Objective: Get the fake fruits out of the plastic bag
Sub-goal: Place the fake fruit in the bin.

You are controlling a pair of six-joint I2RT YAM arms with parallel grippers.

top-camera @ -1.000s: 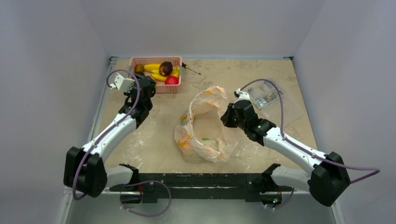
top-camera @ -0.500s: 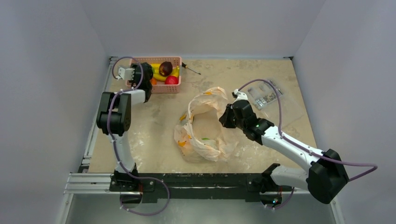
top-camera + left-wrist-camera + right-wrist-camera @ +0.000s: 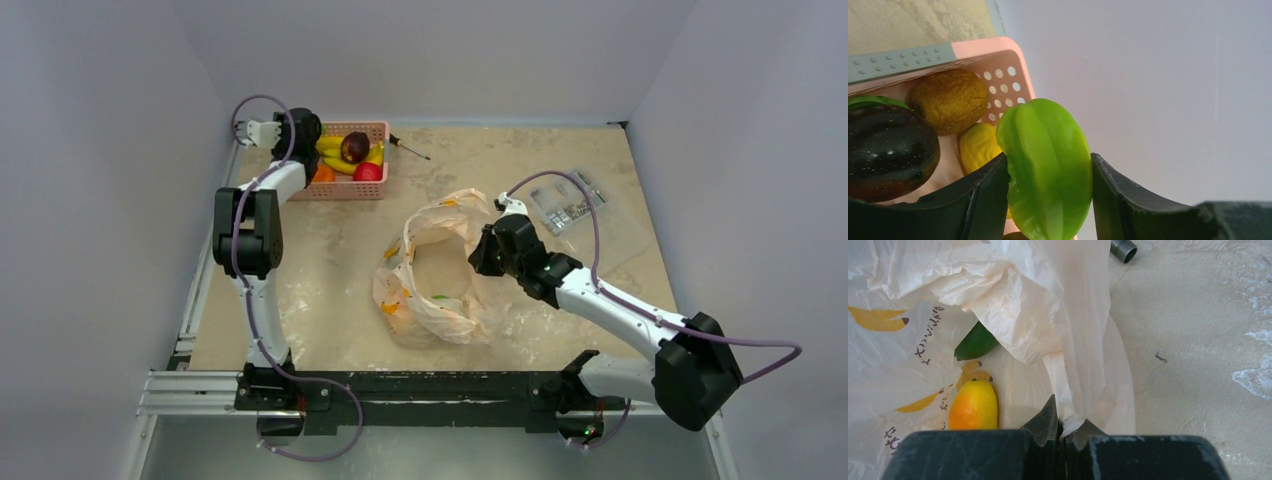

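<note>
Beige mottled table from above: the plastic bag lies crumpled at centre, mouth gaping, with the right gripper at its right rim. The left gripper hangs over the pink basket at the far left. Left wrist: the fingers clamp a green ridged fruit above the basket's dark round fruit. Right wrist: the jaws pinch the bag's film tight, and a dark green fruit and a yellow-orange fruit lie inside.

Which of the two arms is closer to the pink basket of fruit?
Left. The left gripper holds a green fruit at the far-left corner of the pink basket; the right gripper is well away, pinching the plastic bag mid-table.
</note>
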